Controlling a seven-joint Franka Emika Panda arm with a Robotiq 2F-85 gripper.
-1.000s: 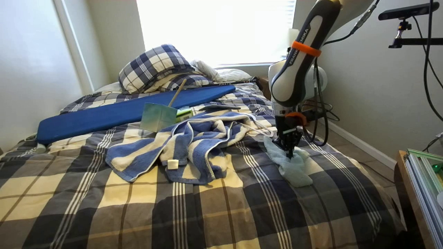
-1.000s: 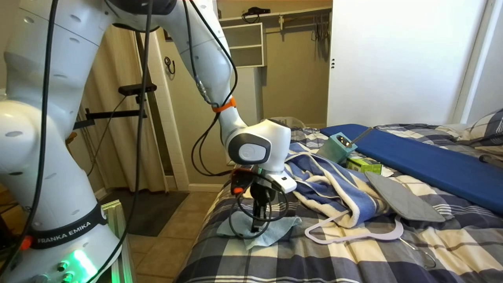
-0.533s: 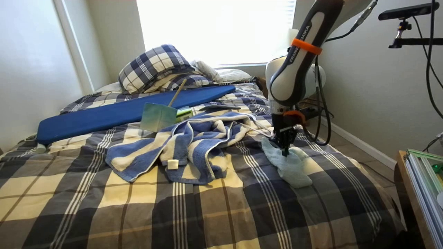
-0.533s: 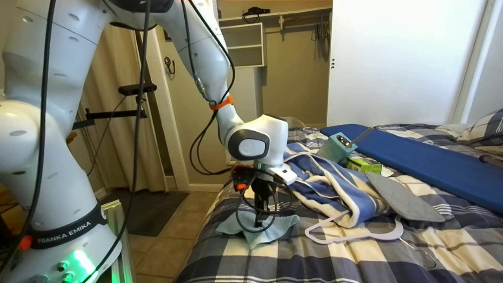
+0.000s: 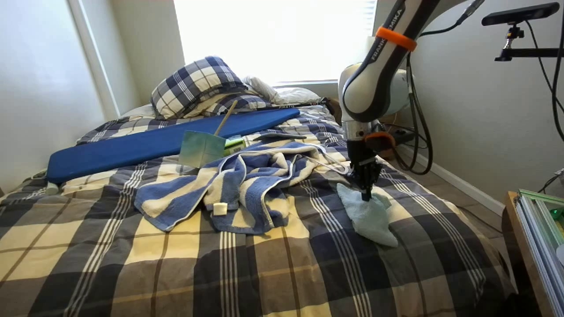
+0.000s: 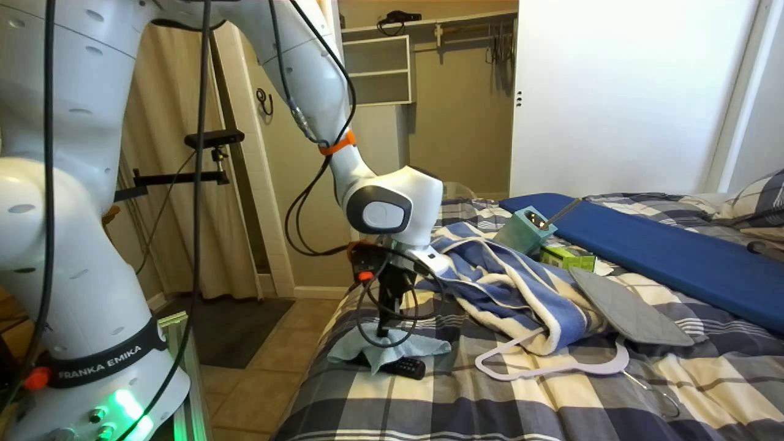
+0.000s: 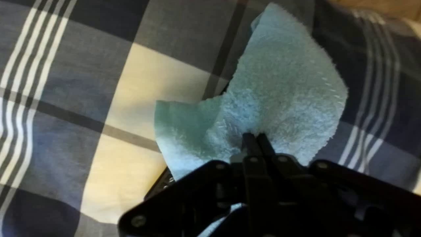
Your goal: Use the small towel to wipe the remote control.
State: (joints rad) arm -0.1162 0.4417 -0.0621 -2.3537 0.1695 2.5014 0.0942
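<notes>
- Done: your gripper (image 7: 255, 135) has the small towel (image 7: 279, 92), which is draped across the remote control (image 6: 405, 367). Grasp and placement look finished.
- Left, my call: rubbing along the remote's length, then letting go. Can't tell if any wiping has happened; the bare end probably needs a pass.
- Fingers (image 7: 250, 146): nearly together, just a sliver between the tips, pinching a fold of cloth (pinched bit mostly hidden, but the towel peaks right at the tips in both exterior views).
- Remote's place: on the plaid bedspread (image 7: 82, 82), under the towel, below your fingertips and leftward of them in the wrist view. Buttons face up.
- Long axis: a diagonal in the wrist view, rising rightward from lower left of the fingertips, most of it covered. The bare end points lower left; can't say if it's the front or back end.
- Towel lie: in that view the big lobe runs up past the fingertips, shorter flap goes left of them.
- Next, I'd guess: you stroke along that diagonal; dragging across it could slide the towel off.
</notes>
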